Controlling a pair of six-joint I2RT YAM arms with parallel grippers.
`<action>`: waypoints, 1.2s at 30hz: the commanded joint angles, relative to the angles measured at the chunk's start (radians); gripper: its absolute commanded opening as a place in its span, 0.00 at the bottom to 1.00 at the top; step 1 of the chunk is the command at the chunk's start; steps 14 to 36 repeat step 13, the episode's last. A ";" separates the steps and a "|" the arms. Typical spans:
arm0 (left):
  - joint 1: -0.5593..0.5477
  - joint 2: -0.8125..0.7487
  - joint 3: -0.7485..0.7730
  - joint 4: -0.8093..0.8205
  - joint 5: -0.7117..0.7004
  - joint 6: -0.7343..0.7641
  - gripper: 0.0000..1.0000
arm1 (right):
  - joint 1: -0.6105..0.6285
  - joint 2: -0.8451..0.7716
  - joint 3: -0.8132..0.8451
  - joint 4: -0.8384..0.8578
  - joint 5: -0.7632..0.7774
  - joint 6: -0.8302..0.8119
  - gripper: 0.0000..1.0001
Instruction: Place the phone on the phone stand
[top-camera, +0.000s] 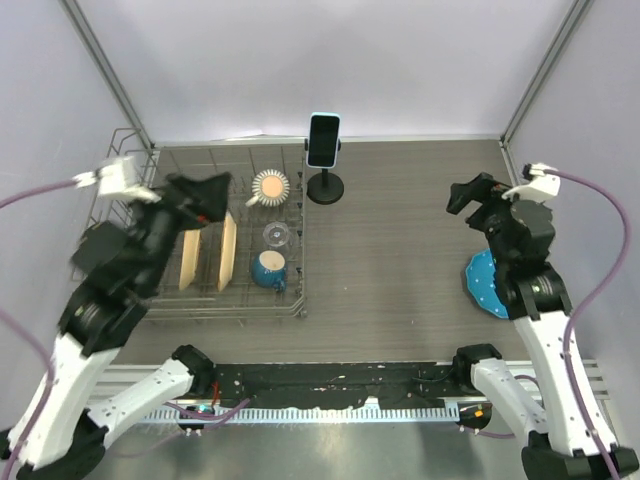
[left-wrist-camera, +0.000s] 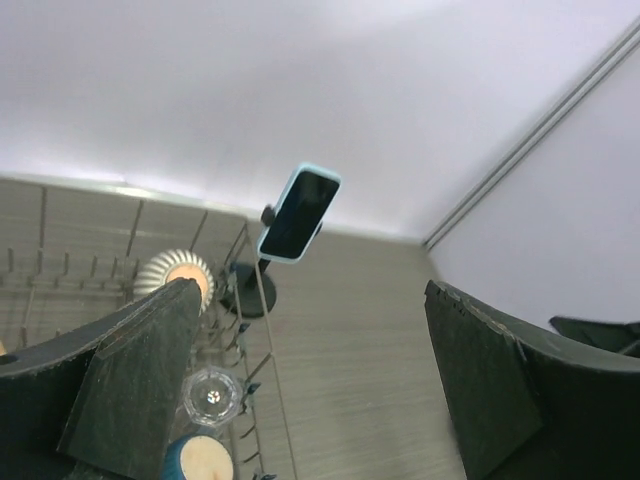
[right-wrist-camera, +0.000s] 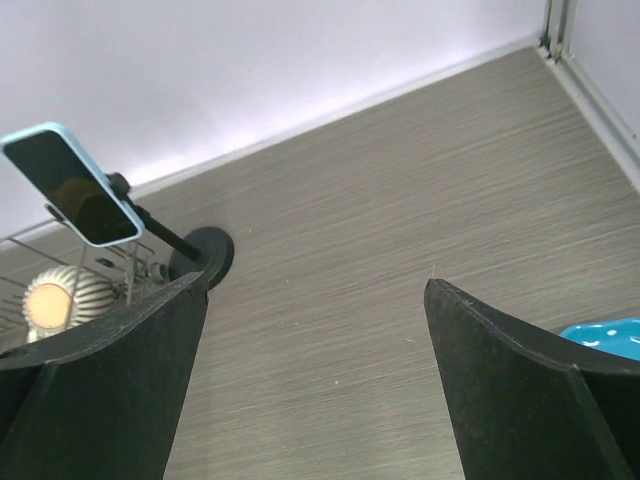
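The phone (top-camera: 323, 139), black screen with light blue edges, sits upright in the head of the black phone stand (top-camera: 326, 187) at the back middle of the table. It also shows in the left wrist view (left-wrist-camera: 300, 213) and the right wrist view (right-wrist-camera: 73, 198), with the stand's round base (left-wrist-camera: 247, 288) (right-wrist-camera: 204, 255) below it. My left gripper (top-camera: 203, 199) is open and empty, raised over the dish rack. My right gripper (top-camera: 468, 195) is open and empty, raised at the right side. Neither touches the phone.
A wire dish rack (top-camera: 125, 262) at the left holds two wooden boards (top-camera: 228, 251), a ribbed cup (top-camera: 269, 186), a clear glass (top-camera: 276, 234) and a blue cup (top-camera: 269, 269). A blue plate (top-camera: 482, 282) lies at the right under my right arm.
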 joint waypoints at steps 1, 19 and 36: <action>0.005 -0.164 0.018 -0.056 -0.056 -0.019 0.97 | 0.002 -0.165 0.097 -0.125 0.035 0.024 0.97; 0.005 -0.396 0.067 -0.133 -0.040 -0.054 0.94 | 0.002 -0.372 0.315 -0.310 0.040 0.028 0.98; 0.005 -0.396 0.067 -0.133 -0.040 -0.054 0.94 | 0.002 -0.372 0.315 -0.310 0.040 0.028 0.98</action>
